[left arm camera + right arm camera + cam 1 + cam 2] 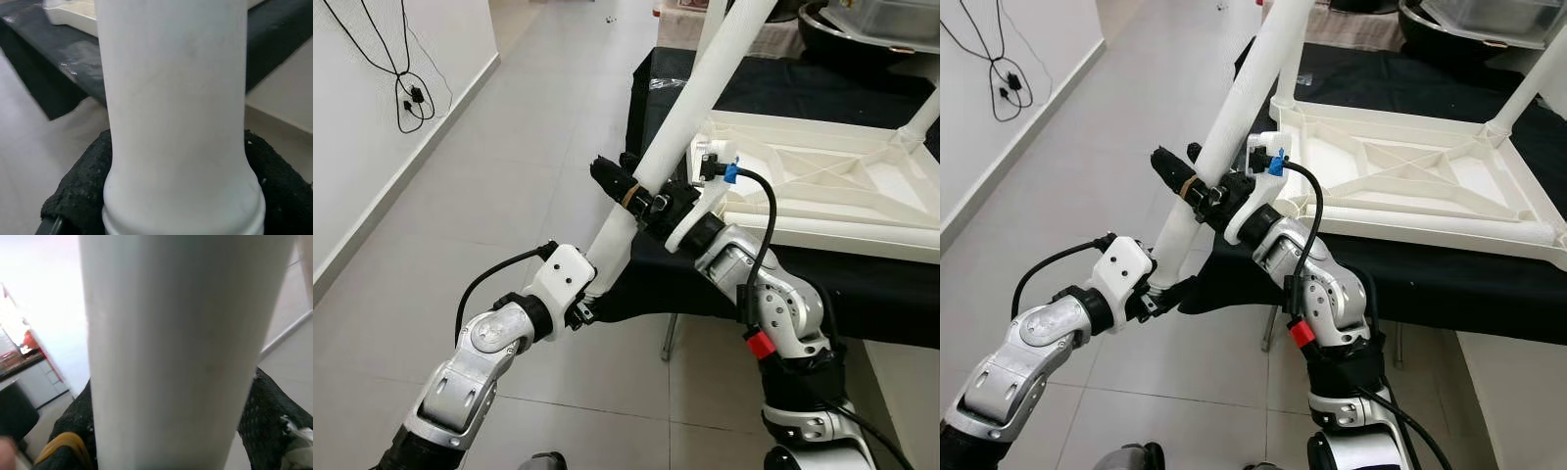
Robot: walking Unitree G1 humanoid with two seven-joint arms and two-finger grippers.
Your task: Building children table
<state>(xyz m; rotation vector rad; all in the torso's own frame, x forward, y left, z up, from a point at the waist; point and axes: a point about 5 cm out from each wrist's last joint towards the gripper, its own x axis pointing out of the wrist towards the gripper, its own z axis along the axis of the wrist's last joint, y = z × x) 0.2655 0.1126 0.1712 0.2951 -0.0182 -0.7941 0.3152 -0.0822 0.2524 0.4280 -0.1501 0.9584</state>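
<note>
The right gripper [625, 188] clamps the white table leg [690, 103] mid-length, just off the corner of the upturned white tabletop [822, 186] lying on the black-draped table [773, 284]; the left gripper [590, 302] holds the leg's lower end, below that corner; the left wrist view shows black pads [78, 196] pressed around the leg [171, 112]; the right wrist view shows the leg [181, 342] pinched between black fingers [274, 421].

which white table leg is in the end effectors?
The tilted leg at the tabletop's near-left corner, held by both end effectors; the far-right leg stands untouched.
</note>
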